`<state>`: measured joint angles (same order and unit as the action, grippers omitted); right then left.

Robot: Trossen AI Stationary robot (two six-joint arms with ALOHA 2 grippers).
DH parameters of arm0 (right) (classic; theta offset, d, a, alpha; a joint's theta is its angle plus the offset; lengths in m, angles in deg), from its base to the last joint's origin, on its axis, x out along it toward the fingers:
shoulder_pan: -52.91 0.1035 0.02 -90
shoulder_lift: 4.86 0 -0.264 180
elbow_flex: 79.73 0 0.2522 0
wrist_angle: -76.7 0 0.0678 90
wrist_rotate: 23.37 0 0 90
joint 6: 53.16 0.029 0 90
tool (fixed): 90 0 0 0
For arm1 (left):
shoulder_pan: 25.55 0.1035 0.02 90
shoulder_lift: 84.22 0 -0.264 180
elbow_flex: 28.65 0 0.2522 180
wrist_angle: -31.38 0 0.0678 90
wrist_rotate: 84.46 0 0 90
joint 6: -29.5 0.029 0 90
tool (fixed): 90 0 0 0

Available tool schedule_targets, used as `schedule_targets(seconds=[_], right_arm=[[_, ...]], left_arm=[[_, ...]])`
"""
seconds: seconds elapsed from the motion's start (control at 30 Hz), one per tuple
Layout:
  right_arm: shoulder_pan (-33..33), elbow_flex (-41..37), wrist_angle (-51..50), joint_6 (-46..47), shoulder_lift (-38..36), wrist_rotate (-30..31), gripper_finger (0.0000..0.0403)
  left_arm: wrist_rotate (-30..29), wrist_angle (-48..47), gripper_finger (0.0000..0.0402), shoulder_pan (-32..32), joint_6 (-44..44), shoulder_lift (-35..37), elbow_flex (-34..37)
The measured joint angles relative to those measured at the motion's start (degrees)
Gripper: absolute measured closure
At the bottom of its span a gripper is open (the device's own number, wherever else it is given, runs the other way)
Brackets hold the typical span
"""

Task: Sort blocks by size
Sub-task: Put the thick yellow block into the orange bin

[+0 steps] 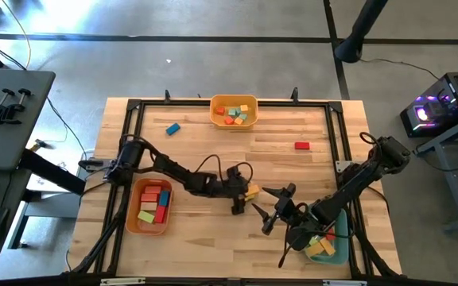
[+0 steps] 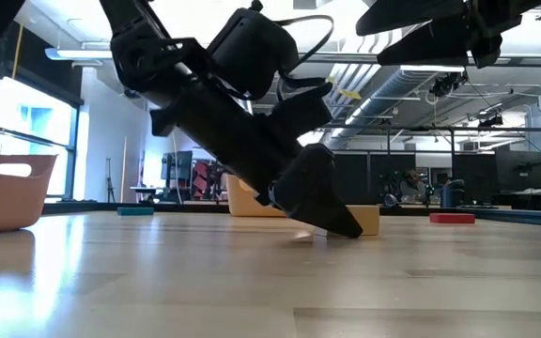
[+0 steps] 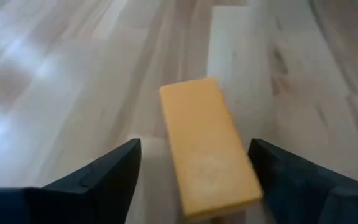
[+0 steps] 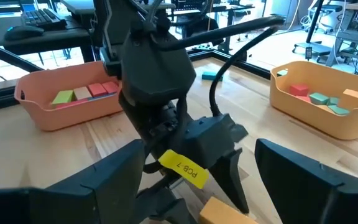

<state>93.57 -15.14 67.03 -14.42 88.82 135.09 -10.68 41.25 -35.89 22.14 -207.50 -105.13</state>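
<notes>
A yellow-orange bar block (image 3: 210, 146) lies flat on the wooden table near its middle (image 1: 252, 191). My left gripper (image 3: 196, 144) is open and slants down low over the table, one finger on either side of the block and apart from it. In the low view its dark finger (image 2: 319, 199) stands in front of the block (image 2: 370, 221). My right gripper (image 1: 270, 208) hangs open above the table just near-right of the block, holding nothing. It looks at the left gripper (image 4: 166, 124). A blue block (image 1: 173, 128) and a red block (image 1: 301, 145) lie loose farther back.
A yellow bin (image 1: 234, 111) with several blocks stands at the far edge. An orange bin (image 1: 151, 206) with blocks is at the near left, and a teal bin (image 1: 330, 242) sits at the near right under the right arm. A dark frame (image 1: 133, 107) borders the table.
</notes>
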Motion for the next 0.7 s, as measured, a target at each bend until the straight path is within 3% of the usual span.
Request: schedule_targets(seconds=[0.17, 0.4, 0.5, 0.7], right_arm=[[0.0, 0.0, 0.0, 0.1, 0.0, -0.1, 0.01], [0.0, 0.0, 0.0, 0.2, 0.0, -0.2, 0.01], [0.0, 0.0, -0.1, 1.0, 0.0, -1.1, 0.01], [0.0, 0.0, -0.4, 1.5, 0.2, -1.0, 0.01]], left_arm=[[2.4, 3.2, 0.0173, 0.2, 0.0, -1.9, -0.1], [2.2, -0.6, 0.0303, -1.4, 3.5, 0.1, -0.1], [-0.4, -10.7, 0.0305, -3.7, 6.6, 4.6, 0.1], [-15.5, -39.7, 0.0305, -9.8, 5.1, 15.9, 0.5]])
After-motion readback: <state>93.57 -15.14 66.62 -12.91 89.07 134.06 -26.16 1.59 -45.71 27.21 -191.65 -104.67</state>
